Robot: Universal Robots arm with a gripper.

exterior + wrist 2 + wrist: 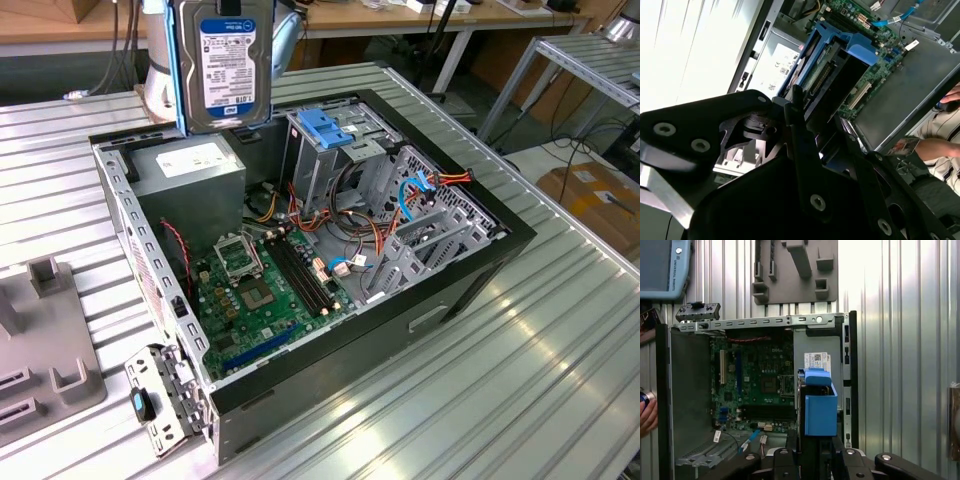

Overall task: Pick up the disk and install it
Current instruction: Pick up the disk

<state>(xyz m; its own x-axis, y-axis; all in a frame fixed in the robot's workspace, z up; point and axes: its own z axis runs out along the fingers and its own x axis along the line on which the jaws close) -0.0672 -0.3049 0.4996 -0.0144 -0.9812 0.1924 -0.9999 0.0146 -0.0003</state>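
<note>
While the gripper [814, 444] hangs over the open computer case [470, 268], its pincer is clamped on the disk [226, 62], fingers either side of the blue carrier round it. Disk upright, label facing the exterior view, clear above the grey power-supply box [190, 172], touching nothing in the case. Pick-up looks done; the carry toward a bay is the step in hand, install not yet begun. Metal cage with blue handle [324, 132] stands just beside, toward the exterior view's right. Judgement: seating calls for squaring the disk with its slot and a slow, straight descent; loose cables [380, 235] nearby could snag.
</note>
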